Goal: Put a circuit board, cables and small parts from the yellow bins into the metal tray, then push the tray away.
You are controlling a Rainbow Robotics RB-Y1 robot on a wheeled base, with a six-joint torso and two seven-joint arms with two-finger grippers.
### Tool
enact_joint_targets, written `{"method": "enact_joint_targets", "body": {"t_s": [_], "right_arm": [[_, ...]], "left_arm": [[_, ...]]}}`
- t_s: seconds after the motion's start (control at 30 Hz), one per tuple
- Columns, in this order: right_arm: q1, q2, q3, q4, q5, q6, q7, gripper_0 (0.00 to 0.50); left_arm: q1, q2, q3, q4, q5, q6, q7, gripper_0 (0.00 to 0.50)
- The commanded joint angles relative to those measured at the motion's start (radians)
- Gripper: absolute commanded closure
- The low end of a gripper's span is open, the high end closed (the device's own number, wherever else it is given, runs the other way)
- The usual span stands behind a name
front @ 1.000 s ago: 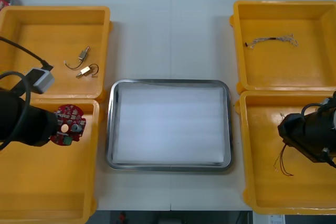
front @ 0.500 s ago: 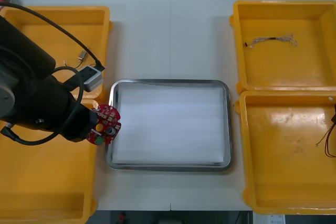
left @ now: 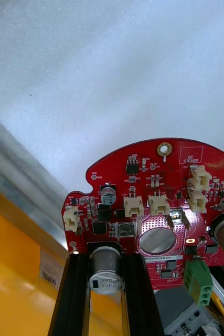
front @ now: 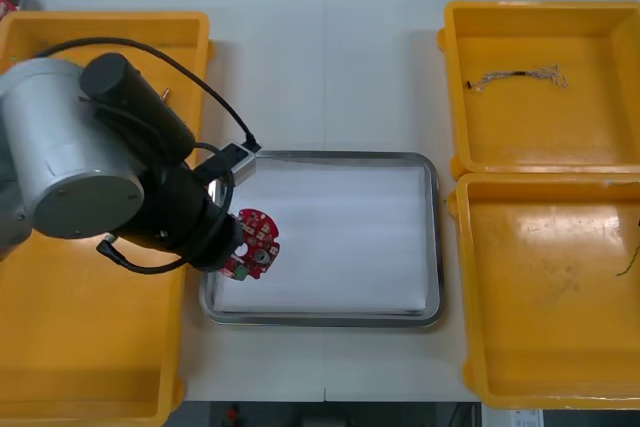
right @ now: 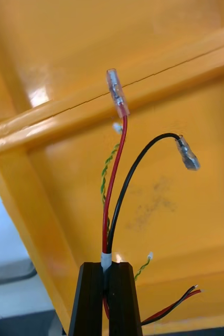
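1. Left gripper (left: 105,261) is clenched on the circuit board (front: 256,244). Its fingers (left: 76,294) pinch the board's edge on either side of a silver can part.
2. In the front view the board sits left of centre, over the left end of the metal tray (front: 432,237) and just inside its left rim.
3. Key relation: the board sticks out from the fingers toward the tray's middle. Most of it is already above the white floor, and only the gripped edge is near the rim.
4. I can't tell whether the board is touching the floor or hanging just above it.
5. My read is that the next move is straight down and release, perhaps nudged a touch further in to clear the rim.
6. Right gripper (right: 106,270) is clamped on red and black cables (right: 114,199) over the lower-right yellow bin (front: 480,287), well apart from the tray. The left arm is the nearer one.
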Motion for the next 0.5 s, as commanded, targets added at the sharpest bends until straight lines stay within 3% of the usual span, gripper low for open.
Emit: {"method": "enact_joint_targets", "body": {"t_s": [0.03, 0.27, 0.5], "right_arm": [[0.014, -0.123, 0.000, -0.041, -0.047, 0.003, 0.116, 0.500], [-0.006, -0.201, 0.034, -0.041, -0.081, 0.003, 0.314, 0.500], [-0.054, -0.255, 0.126, -0.041, -0.066, 0.003, 0.455, 0.500]], "left_arm": [[-0.042, -0.023, -0.097, 0.018, -0.068, -0.068, 0.076, 0.497], [-0.042, -0.023, -0.189, 0.071, -0.126, -0.145, 0.076, 0.499], [-0.042, -0.023, -0.252, 0.107, -0.180, -0.211, 0.080, 0.498]]}}
